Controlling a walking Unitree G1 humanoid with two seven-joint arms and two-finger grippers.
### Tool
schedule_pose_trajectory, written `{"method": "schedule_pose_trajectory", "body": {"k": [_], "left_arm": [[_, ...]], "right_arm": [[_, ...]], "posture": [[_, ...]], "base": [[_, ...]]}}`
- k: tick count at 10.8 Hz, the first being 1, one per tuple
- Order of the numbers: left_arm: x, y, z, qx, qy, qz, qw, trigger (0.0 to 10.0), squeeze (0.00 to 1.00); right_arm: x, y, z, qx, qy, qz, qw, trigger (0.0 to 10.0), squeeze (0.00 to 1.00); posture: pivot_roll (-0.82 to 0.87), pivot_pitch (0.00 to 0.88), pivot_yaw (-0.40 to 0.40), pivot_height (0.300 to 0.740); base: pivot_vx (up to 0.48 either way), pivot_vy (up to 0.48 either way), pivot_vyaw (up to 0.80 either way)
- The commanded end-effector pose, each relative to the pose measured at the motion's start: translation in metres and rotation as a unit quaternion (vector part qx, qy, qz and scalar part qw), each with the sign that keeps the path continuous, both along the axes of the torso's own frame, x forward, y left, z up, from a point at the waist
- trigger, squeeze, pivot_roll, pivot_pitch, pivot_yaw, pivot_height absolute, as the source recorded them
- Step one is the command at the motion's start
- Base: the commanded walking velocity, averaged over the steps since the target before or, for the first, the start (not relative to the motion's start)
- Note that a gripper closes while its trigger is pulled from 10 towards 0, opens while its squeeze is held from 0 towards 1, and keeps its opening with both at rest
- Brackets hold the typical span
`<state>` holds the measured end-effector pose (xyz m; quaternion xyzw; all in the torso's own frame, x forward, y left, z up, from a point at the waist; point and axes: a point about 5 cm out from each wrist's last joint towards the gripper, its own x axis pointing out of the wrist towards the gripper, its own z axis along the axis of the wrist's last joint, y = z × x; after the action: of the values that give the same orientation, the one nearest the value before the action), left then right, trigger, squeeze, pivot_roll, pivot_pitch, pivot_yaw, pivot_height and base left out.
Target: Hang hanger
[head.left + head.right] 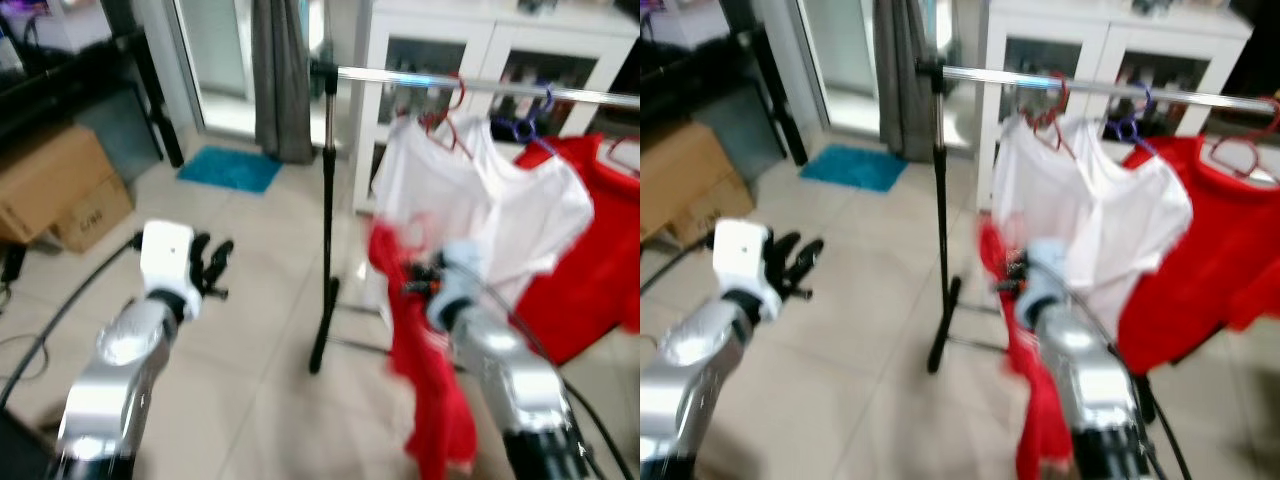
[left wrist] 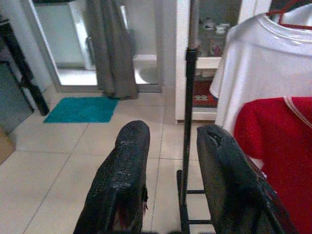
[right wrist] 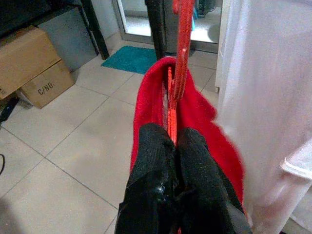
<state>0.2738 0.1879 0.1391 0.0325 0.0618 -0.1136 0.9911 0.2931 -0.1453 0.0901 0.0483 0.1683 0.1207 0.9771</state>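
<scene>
Right wrist view: the red plastic hanger (image 3: 175,83), draped with a red garment (image 3: 195,117), is pinched in the closed right pincer (image 3: 174,139), below the chrome clothes rail (image 1: 470,85). Carrying is judged underway; lifting its hook over that rail is called for. The left pincer (image 2: 168,146) is held parted, empty.

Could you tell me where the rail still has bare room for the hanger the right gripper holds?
Free: the rail between its black post and the white shirt. Crowded: beyond, white shirt and red garment hang close. The right gripper grips the red hanger.
</scene>
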Motion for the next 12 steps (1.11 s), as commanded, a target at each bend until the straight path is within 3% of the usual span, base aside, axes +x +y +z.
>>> {"method": "schedule_pose_trajectory", "body": {"k": [1,5,8,12], "left_arm": [[-0.001,-0.006,0.000,0.000,0.001,-0.015,1.000,10.0,0.00],[-0.002,-0.009,-0.001,0.006,0.003,-0.027,1.000,10.0,0.00],[-0.004,-0.012,-0.002,0.008,0.005,-0.041,0.999,10.0,0.00],[-0.002,-0.016,0.001,0.006,-0.001,-0.055,0.998,10.0,0.00]], "right_arm": [[0.001,-0.007,0.012,0.002,-0.040,-0.009,0.999,10.0,0.00],[0.002,-0.003,0.019,-0.015,-0.062,0.014,0.998,10.0,0.00],[0.008,-0.008,0.033,-0.037,-0.100,-0.005,0.994,10.0,0.00],[0.019,-0.009,0.062,-0.023,-0.153,-0.030,0.988,10.0,0.00]], "posture": [[0.08,0.000,0.036,0.740],[0.09,0.000,0.032,0.740],[0.09,0.000,0.024,0.740],[0.08,0.000,0.030,0.740]], "base": [[0.322,0.000,0.00],[0.322,0.000,0.00],[0.328,0.000,0.00],[0.329,0.000,0.00]]}}
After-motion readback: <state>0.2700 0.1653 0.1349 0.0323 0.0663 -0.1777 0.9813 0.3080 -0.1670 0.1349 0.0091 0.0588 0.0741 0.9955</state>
